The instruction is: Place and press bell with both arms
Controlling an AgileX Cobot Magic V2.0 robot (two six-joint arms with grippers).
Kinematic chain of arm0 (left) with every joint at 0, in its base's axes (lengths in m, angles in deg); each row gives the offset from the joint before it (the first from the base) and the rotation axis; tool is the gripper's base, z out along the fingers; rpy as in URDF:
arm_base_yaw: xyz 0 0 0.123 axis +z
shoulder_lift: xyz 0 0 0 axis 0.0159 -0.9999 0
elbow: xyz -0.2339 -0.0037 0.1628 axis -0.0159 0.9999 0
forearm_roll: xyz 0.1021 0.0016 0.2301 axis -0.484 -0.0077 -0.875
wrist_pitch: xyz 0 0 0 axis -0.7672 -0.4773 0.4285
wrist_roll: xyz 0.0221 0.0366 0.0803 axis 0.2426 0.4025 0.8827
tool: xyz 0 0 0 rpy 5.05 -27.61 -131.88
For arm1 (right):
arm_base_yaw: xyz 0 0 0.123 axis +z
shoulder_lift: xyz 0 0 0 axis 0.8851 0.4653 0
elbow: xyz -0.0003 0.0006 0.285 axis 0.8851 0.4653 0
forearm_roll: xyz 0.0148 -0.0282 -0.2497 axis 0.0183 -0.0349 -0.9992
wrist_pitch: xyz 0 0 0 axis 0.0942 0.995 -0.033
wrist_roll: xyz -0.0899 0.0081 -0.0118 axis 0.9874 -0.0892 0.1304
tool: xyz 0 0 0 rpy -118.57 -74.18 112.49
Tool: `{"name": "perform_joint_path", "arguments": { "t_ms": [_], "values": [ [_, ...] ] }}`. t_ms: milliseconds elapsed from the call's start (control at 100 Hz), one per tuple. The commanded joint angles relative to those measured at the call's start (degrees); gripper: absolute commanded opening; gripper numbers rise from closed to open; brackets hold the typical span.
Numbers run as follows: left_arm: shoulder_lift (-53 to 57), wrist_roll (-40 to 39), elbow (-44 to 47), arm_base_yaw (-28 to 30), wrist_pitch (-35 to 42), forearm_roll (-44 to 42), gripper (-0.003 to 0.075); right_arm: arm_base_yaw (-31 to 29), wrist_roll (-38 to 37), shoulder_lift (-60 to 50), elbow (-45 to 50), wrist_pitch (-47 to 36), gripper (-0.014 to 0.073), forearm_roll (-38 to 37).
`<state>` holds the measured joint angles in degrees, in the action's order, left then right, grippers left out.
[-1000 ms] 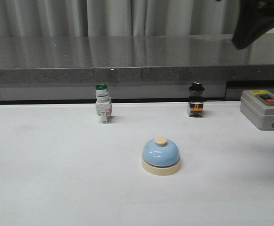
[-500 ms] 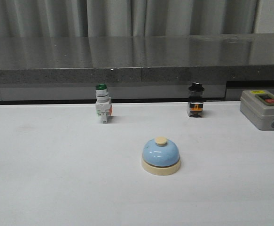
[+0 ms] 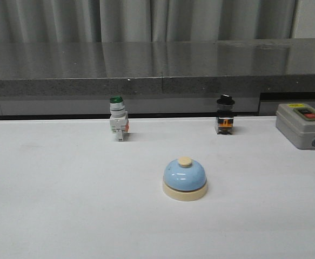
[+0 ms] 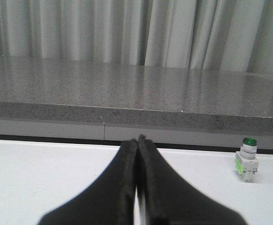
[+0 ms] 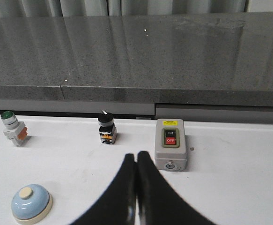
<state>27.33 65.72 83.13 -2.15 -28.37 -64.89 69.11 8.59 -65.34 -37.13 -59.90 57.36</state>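
The light-blue dome bell (image 3: 185, 178) with cream base and cream button stands upright on the white table, near the middle. It also shows in the right wrist view (image 5: 31, 202). Neither arm appears in the front view. My left gripper (image 4: 137, 139) is shut and empty, above the table; the bell does not show in its view. My right gripper (image 5: 136, 157) is shut and empty, held high above the table, apart from the bell.
A green-capped white pushbutton switch (image 3: 118, 119) and a black-capped switch (image 3: 225, 115) stand at the table's back. A grey box with a red button (image 3: 303, 125) sits at the back right. A dark stone ledge (image 3: 157, 65) runs behind the table.
A dark arm that showed at the front view's top right corner one second ago has moved out of view. The bell has not moved.
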Motion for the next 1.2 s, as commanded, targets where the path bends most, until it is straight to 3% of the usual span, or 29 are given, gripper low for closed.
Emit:
{"name": "perform_joint_path", "arguments": {
  "t_ms": [0, 850, 1190],
  "values": [
    [1.6, -0.4, 2.4, -0.1, 5.0, 0.3, -0.0020, -0.3, 0.7, -0.1, -1.3, -3.6, -0.0060, -0.5],
    [1.6, -0.4, 2.4, -0.1, 5.0, 0.3, -0.0020, -0.3, 0.7, -0.1, -0.7, -3.9, -0.0060, -0.5],
    [1.6, -0.4, 2.4, -0.1, 5.0, 0.3, -0.0020, -0.3, 0.7, -8.9, 10.7, -9.1, -0.0060, -1.7]
  ]
}}
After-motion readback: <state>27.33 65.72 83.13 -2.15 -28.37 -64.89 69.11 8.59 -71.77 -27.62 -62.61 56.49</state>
